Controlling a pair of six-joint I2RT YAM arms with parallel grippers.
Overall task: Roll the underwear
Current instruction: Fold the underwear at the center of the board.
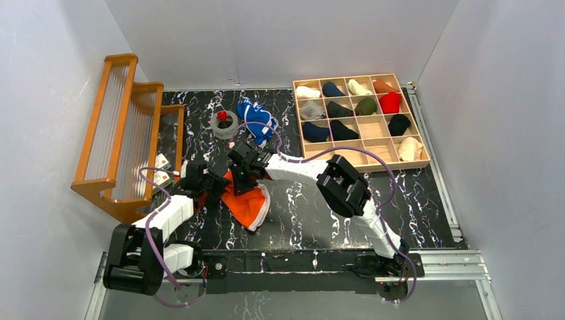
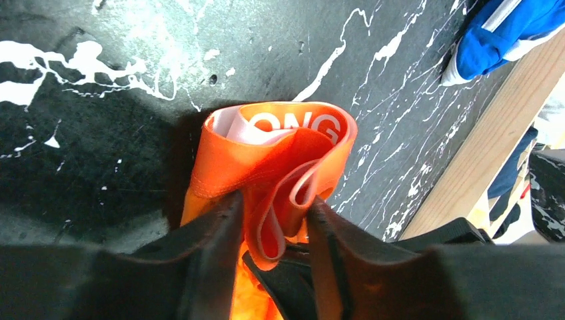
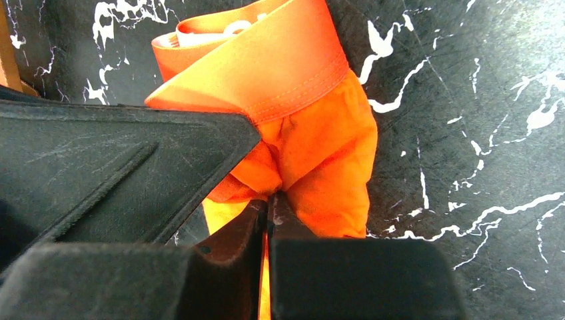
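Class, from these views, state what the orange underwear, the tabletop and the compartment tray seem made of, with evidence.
The orange underwear: soft matte fabric; it folds and wrinkles, with a stitched waistband. The tabletop: black marble-look surface with white veins and some sheen; stone or printed laminate, cannot tell. The compartment tray: probably pale unpainted wood, by its colour and thin dividers.

The farther underwear lies behind the nearer underwear, left of the tray
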